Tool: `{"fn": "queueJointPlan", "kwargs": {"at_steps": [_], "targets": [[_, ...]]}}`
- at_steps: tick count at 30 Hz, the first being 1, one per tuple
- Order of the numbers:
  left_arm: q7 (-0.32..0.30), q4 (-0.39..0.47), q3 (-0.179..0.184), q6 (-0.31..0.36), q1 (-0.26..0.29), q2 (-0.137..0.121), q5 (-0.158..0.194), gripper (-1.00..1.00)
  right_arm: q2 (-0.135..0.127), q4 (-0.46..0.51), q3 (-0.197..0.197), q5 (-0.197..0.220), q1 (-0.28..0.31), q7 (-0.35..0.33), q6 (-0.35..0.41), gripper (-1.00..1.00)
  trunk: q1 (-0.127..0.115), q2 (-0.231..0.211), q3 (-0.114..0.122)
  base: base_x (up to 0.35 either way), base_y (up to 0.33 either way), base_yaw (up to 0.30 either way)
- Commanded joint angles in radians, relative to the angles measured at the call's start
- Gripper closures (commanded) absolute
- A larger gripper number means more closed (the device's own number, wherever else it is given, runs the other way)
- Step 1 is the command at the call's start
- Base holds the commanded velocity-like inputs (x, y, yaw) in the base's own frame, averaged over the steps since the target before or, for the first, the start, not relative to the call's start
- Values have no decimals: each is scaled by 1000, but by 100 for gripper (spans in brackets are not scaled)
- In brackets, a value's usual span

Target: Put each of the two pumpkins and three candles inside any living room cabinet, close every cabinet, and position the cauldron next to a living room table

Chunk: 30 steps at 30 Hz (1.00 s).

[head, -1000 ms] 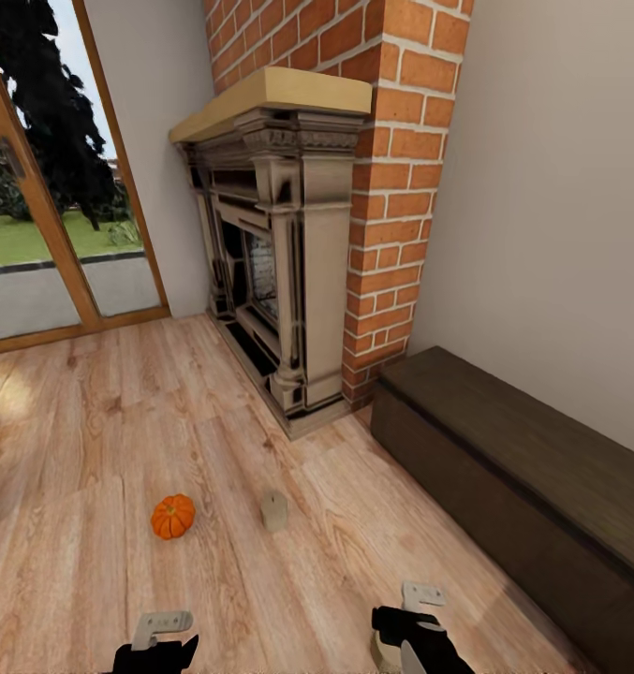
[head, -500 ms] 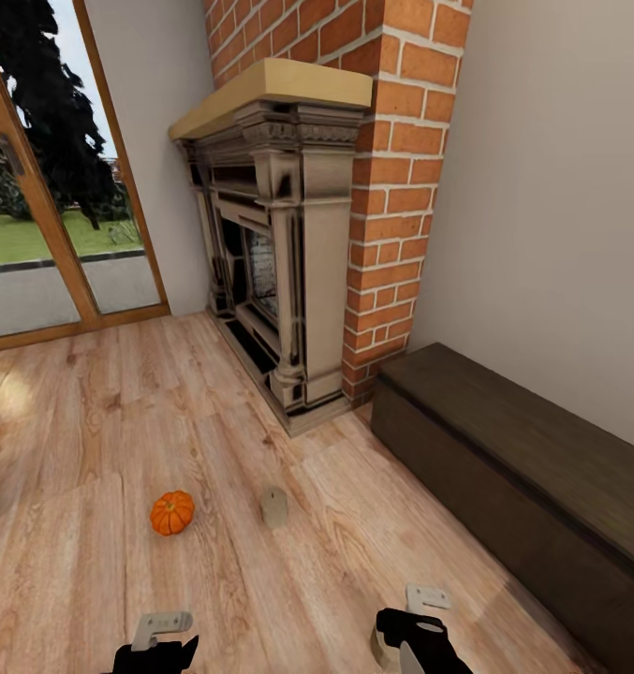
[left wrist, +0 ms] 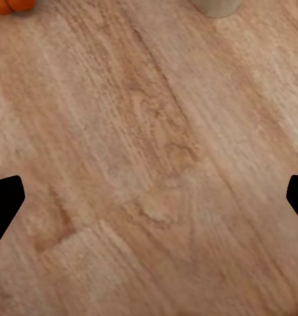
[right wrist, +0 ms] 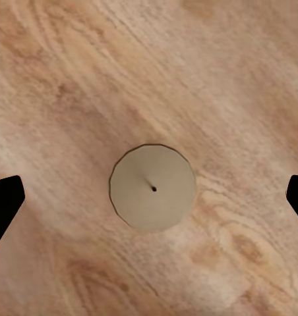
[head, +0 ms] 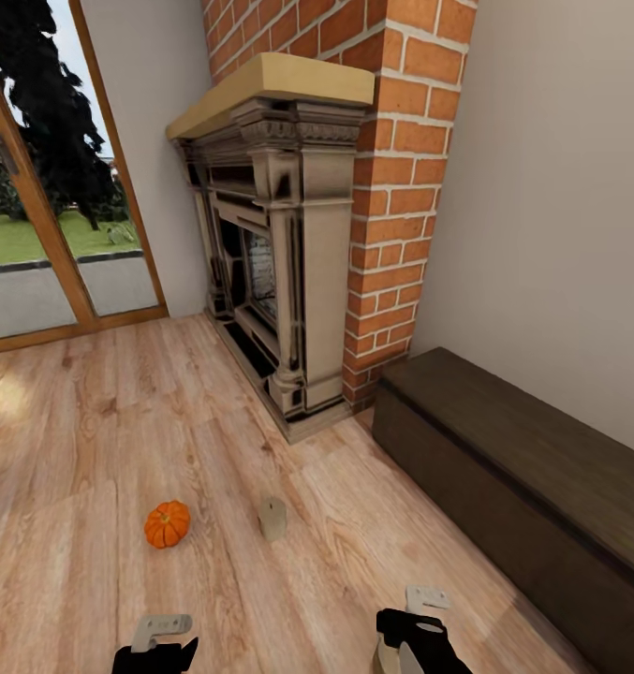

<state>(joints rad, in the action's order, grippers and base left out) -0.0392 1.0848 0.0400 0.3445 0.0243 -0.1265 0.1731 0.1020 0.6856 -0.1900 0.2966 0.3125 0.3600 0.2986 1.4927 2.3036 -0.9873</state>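
Observation:
One bright orange pumpkin sits on the wood floor, with a pale candle standing just to its right. Both show again at the edge of the left wrist view, pumpkin and candle. My left gripper hangs open over bare planks, short of the two. A second candle stands upright directly below my right gripper, seen from above between its spread fingertips; a sliver of it peeks beside that gripper. The dark brown cabinet runs along the right wall, fronts shut.
A carved fireplace with a tan mantel stands against a red brick chimney straight ahead. A glass door with a wooden frame is at the left. Light plank floor stretches between me and the fireplace.
The whole head view has shifted slightly, so the camera moved a little. The pumpkin, candles and both grippers hold their places relative to each other.

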Motion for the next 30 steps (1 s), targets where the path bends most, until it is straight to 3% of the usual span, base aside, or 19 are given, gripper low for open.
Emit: {"fn": "queueJointPlan", "kwargs": {"at_steps": [1, 12, 19, 23, 27, 30], "targets": [[1, 1, 1, 5, 0, -1, 9, -100, -1, 2, -5, 9, 0, 8, 4, -100, 0, 0, -1, 90, 0, 0], [1, 1, 1, 5, 0, -1, 13, -100, -1, 2, -8, 9, 0, 7, 3, -100, 0, 0, -1, 52, 0, 0], [-1, 10, 1, 5, -8, -1, 14, -100, -1, -13, -8, 9, 0, 6, 2, -100, 27, 49, -23, 2, 0, 0], [-6, 73, 0, 14, -24, -2, 16, -100, -1, -20, -8, 9, 0, 5, 2, -100, 42, 77, -35, 0, 0, 0], [-7, 213, -1, 24, -106, -2, 18, -100, 0, -22, -8, 9, 3, 6, 3, -100, 57, 105, -48, 0, 0, 0], [-6, 262, -1, 26, -140, -2, 19, -100, 3, -21, -8, 9, 9, 7, 5, -100, 69, 126, -57, 0, 0, 0]]}}
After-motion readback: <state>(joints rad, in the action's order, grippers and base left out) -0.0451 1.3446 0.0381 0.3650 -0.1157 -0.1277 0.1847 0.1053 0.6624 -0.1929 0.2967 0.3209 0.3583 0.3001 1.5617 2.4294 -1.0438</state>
